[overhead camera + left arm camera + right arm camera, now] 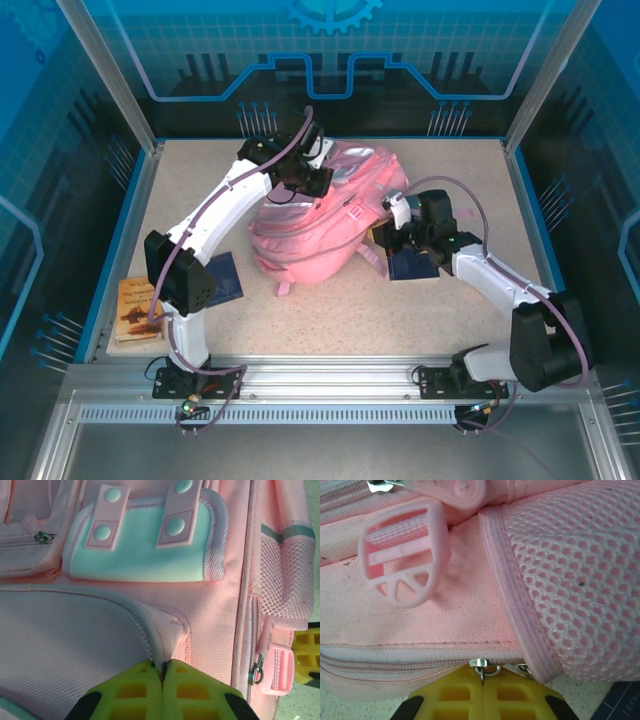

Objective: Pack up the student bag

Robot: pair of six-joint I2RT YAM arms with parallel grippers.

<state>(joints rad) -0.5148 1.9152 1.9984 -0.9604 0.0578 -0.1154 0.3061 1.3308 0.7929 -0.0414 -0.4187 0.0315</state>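
Note:
The student bag (315, 225), a pink backpack, lies in the middle of the table. My left gripper (300, 182) rests on its upper left part. In the left wrist view that gripper (164, 666) is shut, pinching a raised seam fold of the bag (210, 620) below a pale green patch pocket (140, 545). My right gripper (392, 228) sits against the bag's right side. In the right wrist view it (483, 676) is shut on a small metal zip pull (483, 669) that hangs from the bag's zip line (395, 662), just below a pink strap buckle (402, 555).
One dark blue book (224, 277) lies beside the left arm. Another dark blue book (412, 265) lies under the right wrist. A brown book (135, 308) sits at the table's left edge. Metal frame posts and a blue rim (120, 240) bound the table.

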